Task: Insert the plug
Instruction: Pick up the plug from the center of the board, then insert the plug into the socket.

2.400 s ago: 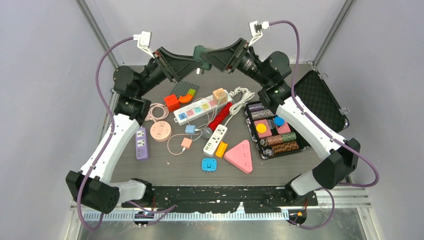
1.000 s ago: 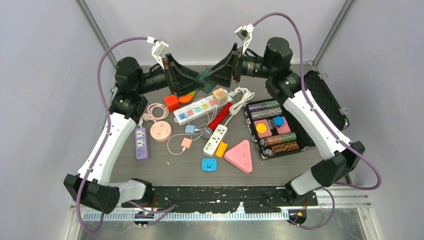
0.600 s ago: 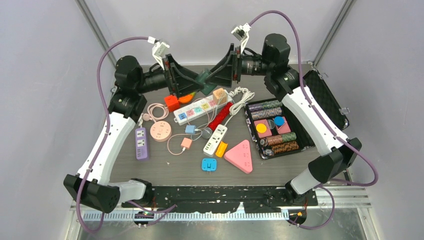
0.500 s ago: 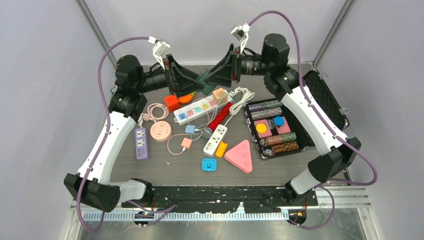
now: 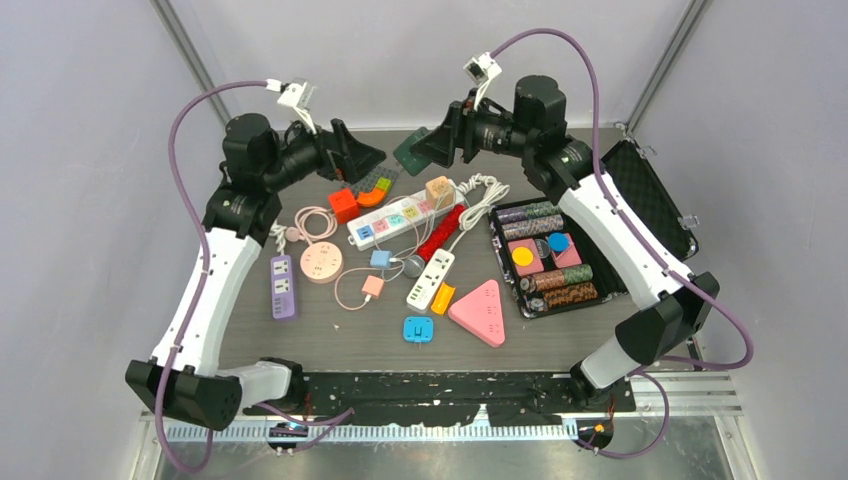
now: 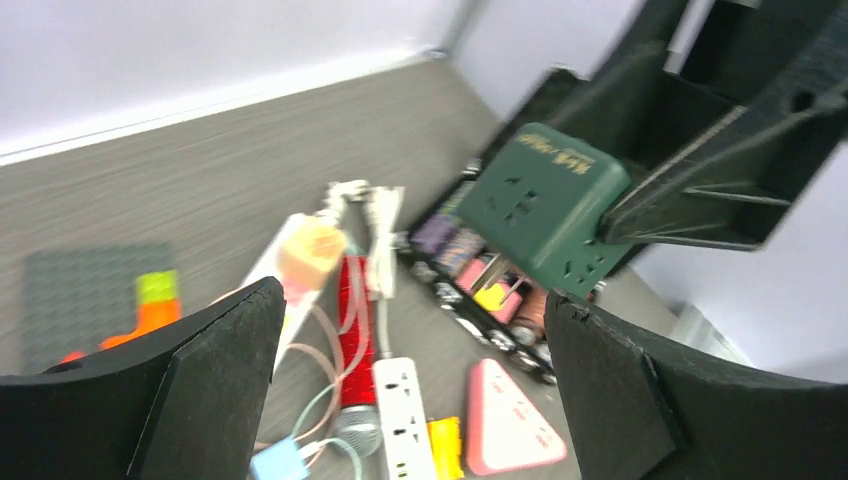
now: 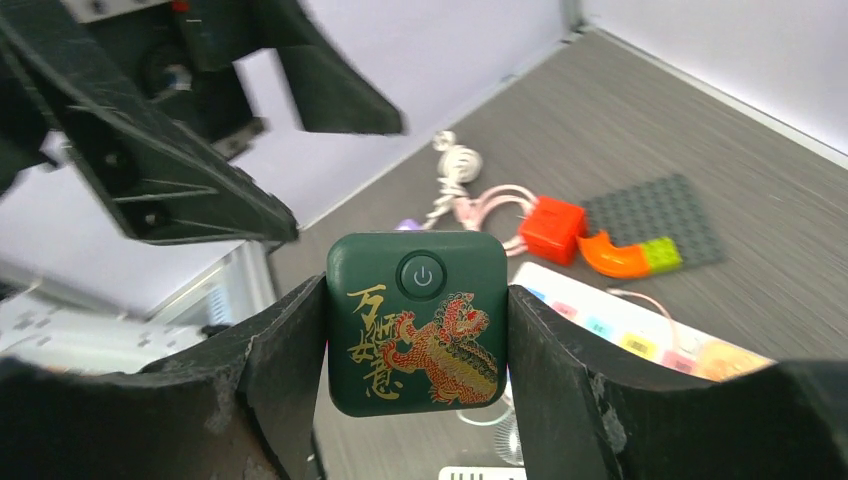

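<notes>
A dark green square socket adapter [image 7: 417, 325] with a power button and a gold and red dragon print sits between my right gripper's fingers. My right gripper [image 7: 417, 335] is shut on it and holds it high over the table's far middle; it also shows in the top view [image 5: 412, 152]. In the left wrist view the adapter [image 6: 545, 205] shows its socket holes. My left gripper [image 6: 415, 325] is open and empty, apart from the adapter and to its left in the top view [image 5: 358, 155]. No loose plug is clearly visible.
On the table lie a white strip with coloured sockets [image 5: 395, 215], a white power strip [image 5: 430, 278], a pink triangular socket [image 5: 483, 310], a purple strip [image 5: 283, 285], a round pink socket [image 5: 321, 262], a blue cube [image 5: 417, 328] and a red microphone [image 5: 440, 232]. An open black case of chips [image 5: 640, 200] stands right.
Both grippers were at the green adapter. My left gripper has let go, opened and drawn back to the left. My right gripper keeps hold of the adapter.
</notes>
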`<state>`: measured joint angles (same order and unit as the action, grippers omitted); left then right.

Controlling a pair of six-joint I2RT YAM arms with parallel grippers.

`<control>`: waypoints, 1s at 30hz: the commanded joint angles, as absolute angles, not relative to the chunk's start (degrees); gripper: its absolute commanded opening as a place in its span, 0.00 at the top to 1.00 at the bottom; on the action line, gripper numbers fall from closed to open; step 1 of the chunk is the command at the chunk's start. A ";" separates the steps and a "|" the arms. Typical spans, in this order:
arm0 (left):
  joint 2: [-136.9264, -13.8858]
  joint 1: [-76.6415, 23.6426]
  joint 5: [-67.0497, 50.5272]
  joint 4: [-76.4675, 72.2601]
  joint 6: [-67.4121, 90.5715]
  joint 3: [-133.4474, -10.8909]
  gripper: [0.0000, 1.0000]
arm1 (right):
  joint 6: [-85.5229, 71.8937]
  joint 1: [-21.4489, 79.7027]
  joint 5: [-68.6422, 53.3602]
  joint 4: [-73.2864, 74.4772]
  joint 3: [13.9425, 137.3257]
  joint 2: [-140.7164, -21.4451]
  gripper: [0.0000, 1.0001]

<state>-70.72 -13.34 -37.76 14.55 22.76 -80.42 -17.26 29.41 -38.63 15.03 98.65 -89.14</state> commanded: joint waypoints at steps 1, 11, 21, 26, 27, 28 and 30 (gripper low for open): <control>-67.42 -11.97 -18.32 22.21 17.78 -78.80 0.00 | -12.96 30.03 -23.45 14.36 96.42 -89.30 0.95; -71.70 -11.87 -14.31 25.40 23.90 -71.18 0.15 | -8.67 33.82 -6.62 12.03 97.65 -100.33 0.95; -80.09 -10.03 -20.23 22.14 33.36 -67.61 0.25 | -4.99 37.81 3.78 9.46 99.07 -109.69 0.95; -84.62 -9.14 -23.16 23.52 34.61 -68.10 0.33 | -4.75 39.26 6.24 9.28 100.95 -114.14 0.95; -84.86 -9.07 -23.34 23.65 34.63 -67.89 0.33 | -5.25 39.32 6.42 9.65 101.41 -114.73 0.95; -84.87 -9.13 -23.37 23.83 34.58 -67.59 0.33 | -5.53 39.41 6.68 10.43 102.04 -115.67 0.95; -84.75 -8.99 -23.38 24.11 34.27 -67.19 0.33 | -5.84 39.91 7.49 10.91 102.12 -116.24 0.95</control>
